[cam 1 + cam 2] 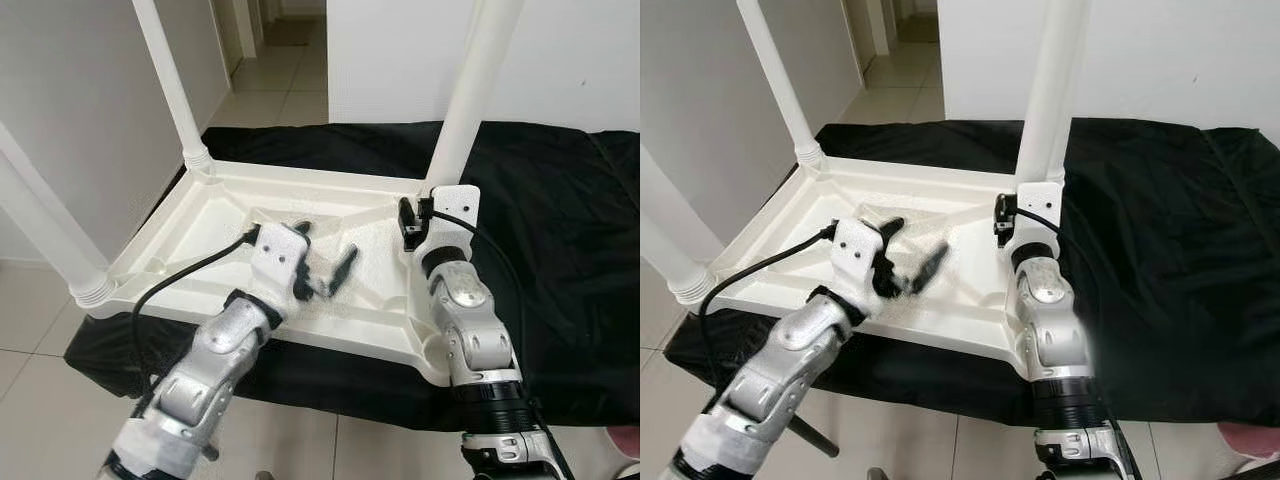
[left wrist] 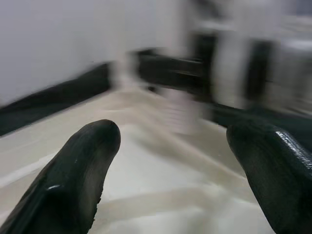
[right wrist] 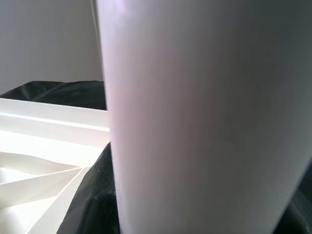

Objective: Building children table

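A white plastic children's table (image 1: 190,235) lies upside down on a black cloth (image 1: 565,250). Three white legs stand up from its corners: one at the far left (image 1: 170,85), one at the near left (image 1: 45,235) and one at the far right (image 1: 475,90). My left gripper (image 1: 325,262) hovers open just over the middle of the ribbed underside, nothing between its fingers (image 2: 73,180). My right gripper (image 1: 430,215) holds a fourth, loose leg, which looms very close in the right wrist view.
The cloth-covered surface reaches far to the right of the table. Tiled floor (image 1: 40,400) lies in front and to the left. A grey wall (image 1: 80,100) stands close on the left, with a hallway (image 1: 285,70) behind.
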Available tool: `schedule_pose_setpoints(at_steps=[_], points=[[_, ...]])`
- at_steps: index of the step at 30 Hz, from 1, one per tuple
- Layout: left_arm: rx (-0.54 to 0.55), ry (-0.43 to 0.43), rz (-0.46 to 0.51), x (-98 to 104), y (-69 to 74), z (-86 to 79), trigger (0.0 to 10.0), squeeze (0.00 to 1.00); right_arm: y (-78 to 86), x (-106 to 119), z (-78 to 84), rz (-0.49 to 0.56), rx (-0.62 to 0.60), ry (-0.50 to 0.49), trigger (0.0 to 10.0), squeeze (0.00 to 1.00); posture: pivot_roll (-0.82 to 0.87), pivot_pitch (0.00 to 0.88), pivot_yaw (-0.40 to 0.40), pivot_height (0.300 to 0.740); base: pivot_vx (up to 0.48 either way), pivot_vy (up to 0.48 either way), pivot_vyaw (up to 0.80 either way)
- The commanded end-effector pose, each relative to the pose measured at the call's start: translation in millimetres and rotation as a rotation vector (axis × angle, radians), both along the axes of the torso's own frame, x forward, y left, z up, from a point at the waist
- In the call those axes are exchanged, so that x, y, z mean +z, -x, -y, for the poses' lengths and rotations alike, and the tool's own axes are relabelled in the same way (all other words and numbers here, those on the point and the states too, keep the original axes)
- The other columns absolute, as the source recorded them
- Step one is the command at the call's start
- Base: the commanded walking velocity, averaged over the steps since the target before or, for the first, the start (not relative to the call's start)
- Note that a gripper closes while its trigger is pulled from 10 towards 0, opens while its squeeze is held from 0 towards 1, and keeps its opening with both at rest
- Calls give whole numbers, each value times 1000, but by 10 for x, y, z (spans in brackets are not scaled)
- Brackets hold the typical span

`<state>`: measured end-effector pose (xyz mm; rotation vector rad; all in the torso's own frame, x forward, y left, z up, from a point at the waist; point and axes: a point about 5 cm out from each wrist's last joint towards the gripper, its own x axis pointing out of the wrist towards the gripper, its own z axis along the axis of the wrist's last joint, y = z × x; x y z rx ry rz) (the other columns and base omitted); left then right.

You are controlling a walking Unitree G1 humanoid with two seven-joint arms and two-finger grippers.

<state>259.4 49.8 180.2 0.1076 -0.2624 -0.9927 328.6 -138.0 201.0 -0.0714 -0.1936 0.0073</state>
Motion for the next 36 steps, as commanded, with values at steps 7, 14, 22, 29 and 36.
schedule_pose_setpoints(at_steps=[7,14,22,29,36], points=[[-118,-131,39,-226,95,120,10000,0,5,-34,92,-4,-40,-6,10000,0,-33,63,82,740,0,0,0],[-174,-190,38,-345,108,135,10000,0,12,-38,96,-8,-42,15,10000,0,-51,69,76,740,0,0,0],[-186,-311,-10,-642,88,44,10000,0,22,-6,184,-12,-74,21,10000,0,-81,69,79,740,0,0,0],[-205,-302,-1,-622,93,80,10000,0,43,-17,233,-18,-91,27,10000,0,-84,71,78,740,0,0,0],[-236,-259,5,-551,131,85,10000,0,49,-21,197,-25,-80,26,10000,0,-78,84,67,740,0,0,0]])
